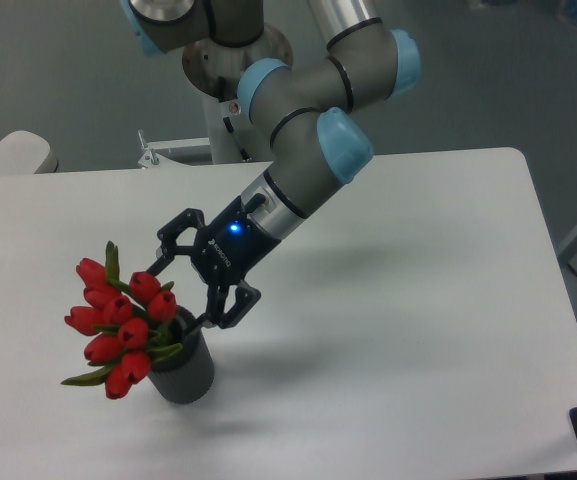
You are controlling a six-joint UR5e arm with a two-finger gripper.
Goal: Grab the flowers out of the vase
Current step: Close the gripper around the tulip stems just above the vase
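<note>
Arm [303,150] reaching down-left, gripper [180,295] low, fingers [226,308] spread wide

No readable text or labels except a small ROBOTIQ logo on the gripper
</note>
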